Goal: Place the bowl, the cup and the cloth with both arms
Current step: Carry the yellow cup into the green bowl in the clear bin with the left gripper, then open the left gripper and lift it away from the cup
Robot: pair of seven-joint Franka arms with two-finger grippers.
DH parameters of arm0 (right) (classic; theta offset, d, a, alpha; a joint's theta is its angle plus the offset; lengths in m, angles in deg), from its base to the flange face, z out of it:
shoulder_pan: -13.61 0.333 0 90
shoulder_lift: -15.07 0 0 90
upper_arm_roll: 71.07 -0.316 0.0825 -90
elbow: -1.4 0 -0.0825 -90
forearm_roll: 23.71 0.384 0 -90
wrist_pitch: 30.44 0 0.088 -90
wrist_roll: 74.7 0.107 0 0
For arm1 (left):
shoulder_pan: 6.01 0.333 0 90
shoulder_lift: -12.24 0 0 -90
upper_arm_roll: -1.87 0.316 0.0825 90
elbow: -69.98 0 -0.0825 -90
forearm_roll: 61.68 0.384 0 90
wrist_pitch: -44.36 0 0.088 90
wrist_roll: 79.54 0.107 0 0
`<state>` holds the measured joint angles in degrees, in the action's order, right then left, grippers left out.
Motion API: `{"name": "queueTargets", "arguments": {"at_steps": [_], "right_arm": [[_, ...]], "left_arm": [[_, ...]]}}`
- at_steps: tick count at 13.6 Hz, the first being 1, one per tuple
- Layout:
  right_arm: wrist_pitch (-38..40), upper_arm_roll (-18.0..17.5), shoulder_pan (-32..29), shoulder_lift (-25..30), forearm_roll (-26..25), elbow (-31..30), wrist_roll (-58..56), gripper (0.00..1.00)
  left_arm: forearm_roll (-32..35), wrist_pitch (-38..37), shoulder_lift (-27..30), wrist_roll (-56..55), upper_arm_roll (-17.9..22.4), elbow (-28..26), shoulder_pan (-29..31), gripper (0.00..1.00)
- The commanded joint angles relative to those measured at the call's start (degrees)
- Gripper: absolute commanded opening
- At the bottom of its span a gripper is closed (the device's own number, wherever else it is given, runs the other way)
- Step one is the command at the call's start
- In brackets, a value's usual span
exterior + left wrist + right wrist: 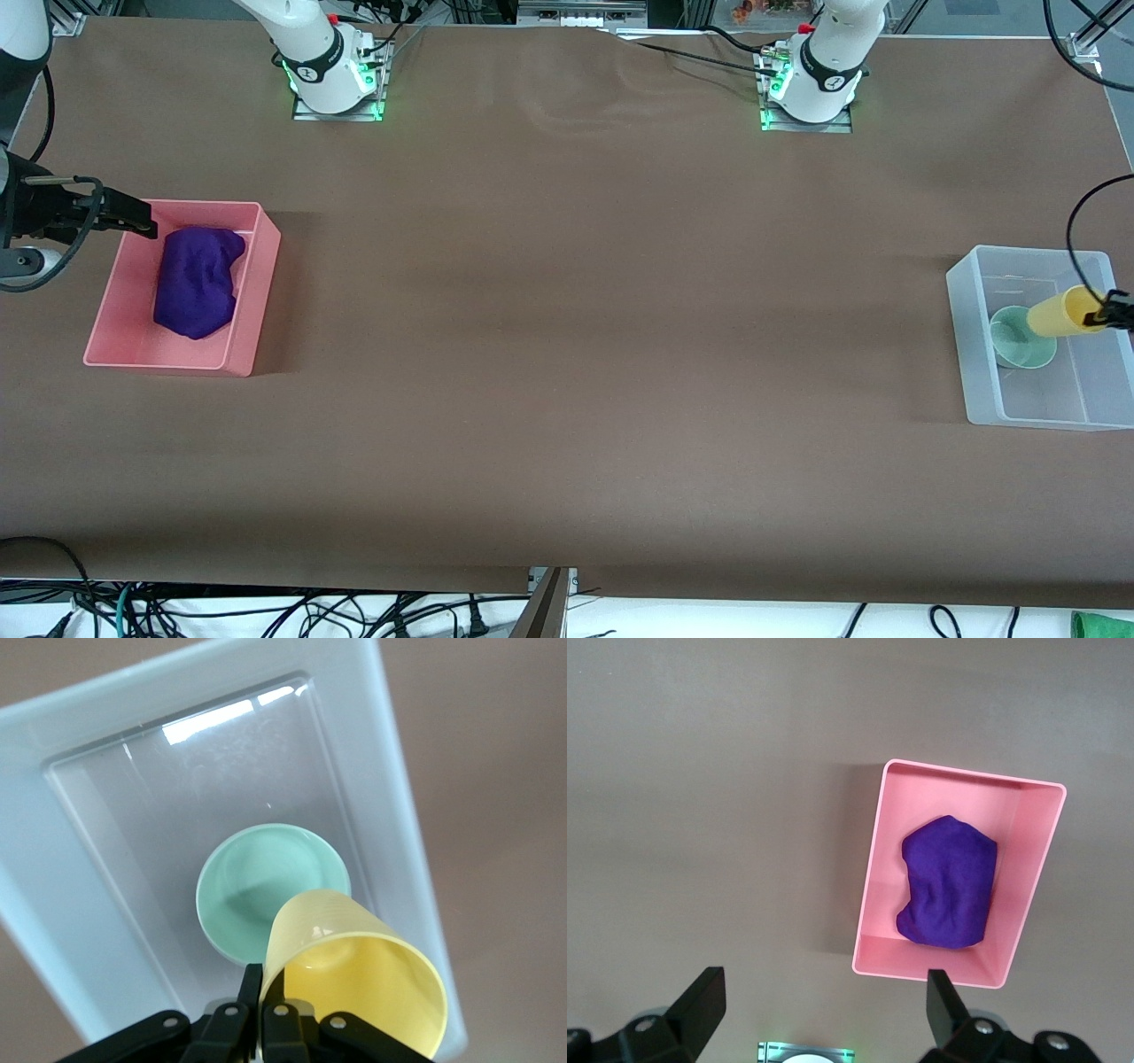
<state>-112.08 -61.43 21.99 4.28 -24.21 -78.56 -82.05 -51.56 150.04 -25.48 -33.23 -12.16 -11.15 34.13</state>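
The purple cloth (pixel 197 279) lies in a pink bin (pixel 251 301) at the right arm's end of the table. It also shows in the right wrist view (pixel 948 881) inside the pink bin (pixel 870 886). My right gripper (pixel 133 217) hangs open and empty over that bin's outer edge, as the right wrist view (pixel 824 992) shows. The mint-green bowl (pixel 1019 347) (pixel 257 886) sits in a clear bin (pixel 974 354) (pixel 89 930) at the left arm's end. My left gripper (pixel 1112 310) (pixel 264 979) is shut on the rim of the yellow cup (pixel 1054 315) (pixel 354 966), tilted above the bowl.
The two arm bases (pixel 337 75) (pixel 811 89) stand at the table's edge farthest from the front camera. Wide brown tabletop (pixel 602 337) lies between the two bins. Cables hang below the table's nearest edge (pixel 266 611).
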Motion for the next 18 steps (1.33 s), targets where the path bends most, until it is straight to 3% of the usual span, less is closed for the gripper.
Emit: {"name": "queueTargets", "arguments": {"at_steps": [1,2,3,4,5,10,13,15,17,18], "right_arm": [[0.5,-0.8,-0.4,0.2,-0.9,-0.2,0.7,1.0],[0.4,-0.8,-0.3,0.0,-0.8,-0.1,0.7,1.0],[0.1,-0.8,-0.2,-0.1,-0.9,0.0,0.6,1.0],[0.0,-0.8,-0.2,-0.1,-0.9,0.1,0.6,1.0],[-0.1,-0.8,-0.2,-0.1,-0.9,0.1,0.6,1.0],[-0.2,-0.8,-0.2,-0.2,-0.9,0.1,0.6,1.0],[-0.2,-0.8,-0.2,-0.2,-0.8,0.1,0.7,1.0],[-0.3,-0.7,-0.5,-0.4,-0.8,0.1,0.6,1.0],[-0.3,-0.6,-0.5,-0.5,-0.8,0.2,0.6,1.0],[-0.3,-0.6,-0.5,-0.5,-0.8,0.2,0.6,1.0]], "left_arm": [[1.6,7.1,-0.2,0.5,-0.5,-4.7,1.3,0.0],[1.5,7.3,-0.2,0.4,-0.5,-4.4,1.2,0.0],[1.6,7.4,-0.2,0.4,-0.5,-4.0,1.3,0.07],[1.6,7.4,-0.2,0.5,-0.5,-4.1,1.0,0.72],[1.6,7.3,-0.2,0.1,-0.5,-4.1,0.4,1.0],[1.4,0.4,8.5,-5.5,-1.5,-2.4,-3.7,1.0],[1.3,-5.5,14.2,-19.5,-2.5,-2.3,-9.7,1.0],[0.9,-11.7,16.0,-25.2,-2.1,0.5,-14.5,1.0],[-1.2,-13.0,19.8,-34.2,0.1,-0.2,-19.8,1.0],[-4.6,-14.7,21.6,-38.4,4.2,-0.2,-24.9,1.0]]}}
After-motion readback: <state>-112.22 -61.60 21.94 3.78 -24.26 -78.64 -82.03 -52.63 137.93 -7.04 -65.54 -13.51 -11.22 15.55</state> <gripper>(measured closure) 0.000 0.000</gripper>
